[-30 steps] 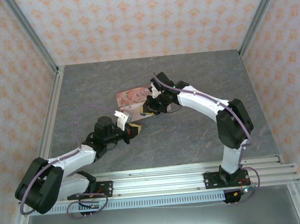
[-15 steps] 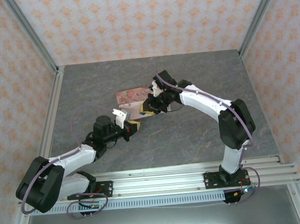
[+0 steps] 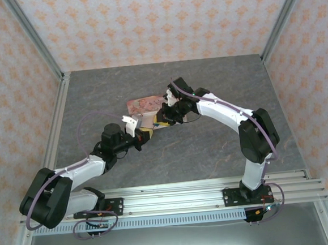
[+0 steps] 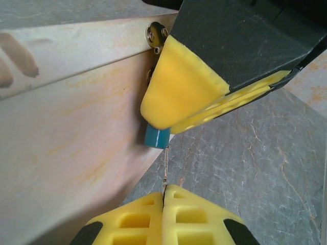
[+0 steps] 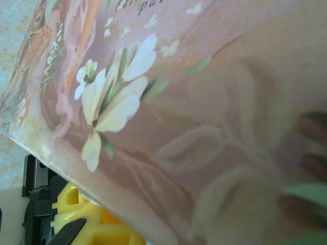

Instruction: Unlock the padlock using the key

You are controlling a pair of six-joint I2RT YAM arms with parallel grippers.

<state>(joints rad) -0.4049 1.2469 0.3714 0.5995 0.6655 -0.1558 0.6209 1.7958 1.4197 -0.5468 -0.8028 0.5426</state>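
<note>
right now the left gripper (image 4: 163, 196) is pinched together on the key (image 4: 165, 168). its thin shaft runs straight ahead from the pads to the underside of the padlock (image 4: 156, 137); whether the tip only touches or has entered, i cannot tell. the right gripper (image 4: 166, 126) is clamped on the padlock, holding it against the side wall of the tin (image 4: 66, 127). the padlock is a small teal block half hidden under a yellow pad, and the key is a pale silvery sliver roughly in line with it.
</note>
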